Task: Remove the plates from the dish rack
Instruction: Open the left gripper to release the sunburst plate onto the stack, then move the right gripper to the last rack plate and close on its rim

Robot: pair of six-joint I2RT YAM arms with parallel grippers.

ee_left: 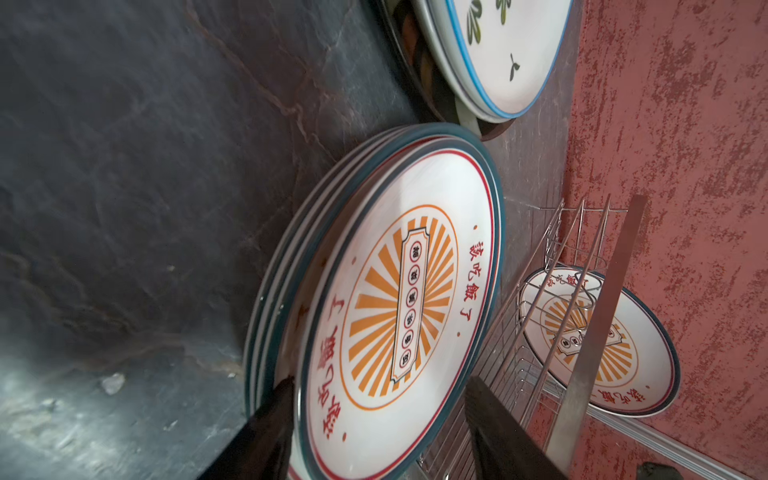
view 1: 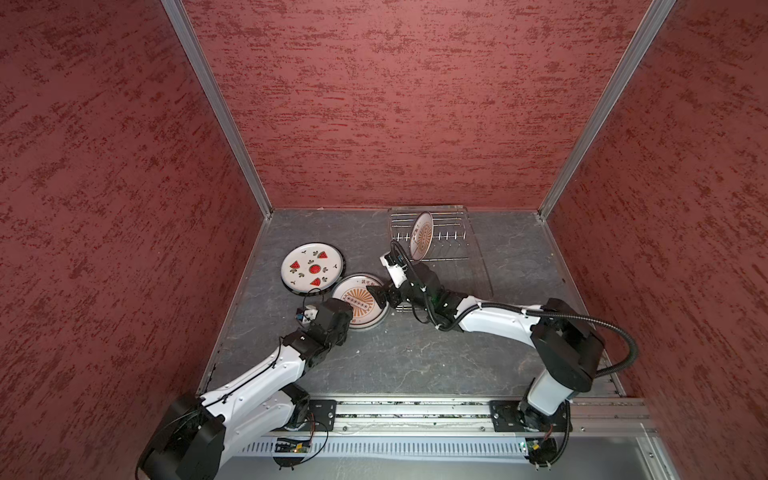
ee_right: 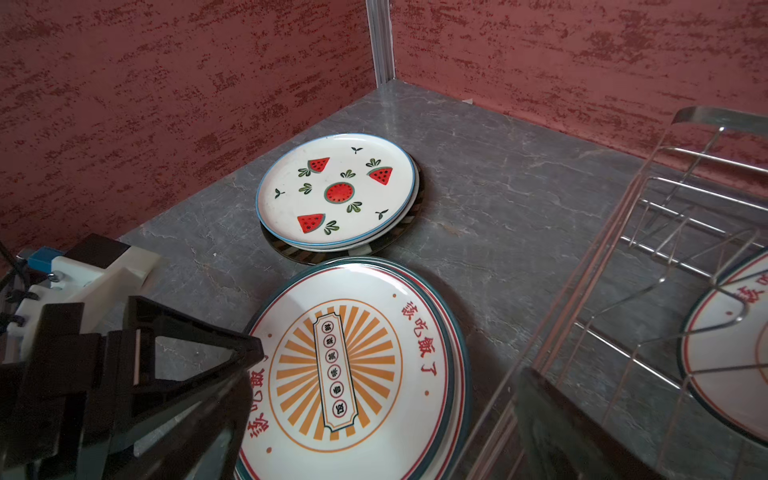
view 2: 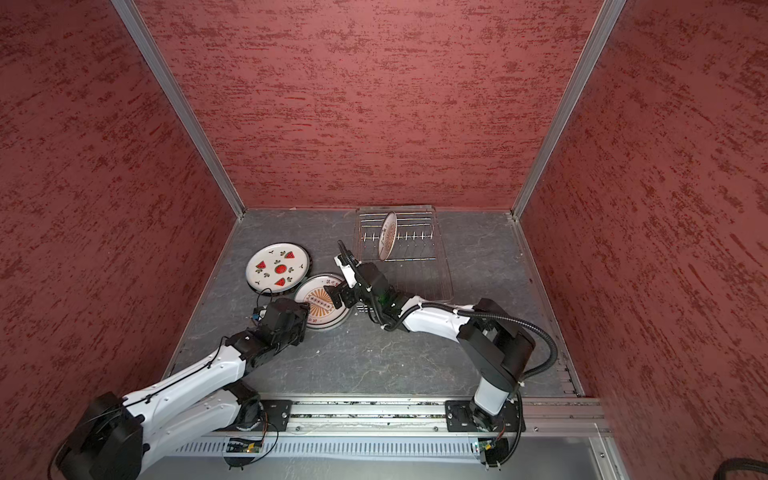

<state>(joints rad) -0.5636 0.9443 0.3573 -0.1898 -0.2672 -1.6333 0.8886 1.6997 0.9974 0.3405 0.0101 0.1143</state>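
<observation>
At 12 to 1 o'clock on the grey stone-look tabletop [view 1: 415, 357], close against the red far wall [view 1: 395, 104]: the dish rack [view 1: 446, 259], silver wire. Inside it, toward its 9 o'clock end, a single sunburst plate [view 1: 422, 235], standing on edge among the prongs, leaning slightly, printed face turned toward roughly 8 o'clock.

Outside the rack, at about 10 o'clock on the tabletop: the watermelon stack [view 1: 312, 266], lying flat, with a blue-rimmed watermelon plate uppermost. In the right wrist view, a white plate and a dark one showing beneath it.

At 4 o'clock of that, the sunburst stack [view 1: 357, 293], also flat: several teal-rimmed plates, with orange rays and red characters on the top face. Rims of the two stacks meeting; touching or overlapping, impossible to tell.

Left gripper [ee_left: 380, 380] at the 8 o'clock rim of the sunburst stack, jaws apart, the top plate's rim lying between the fingers [ee_left: 270, 419]. One fingertip right at the rim, contact uncertain; nothing clamped.

Right gripper [view 1: 380, 296] well above the 3 o'clock rim of the same stack, jaws spread to full width, holding nothing. Dish rack near it, at 1 to 2 o'clock.
</observation>
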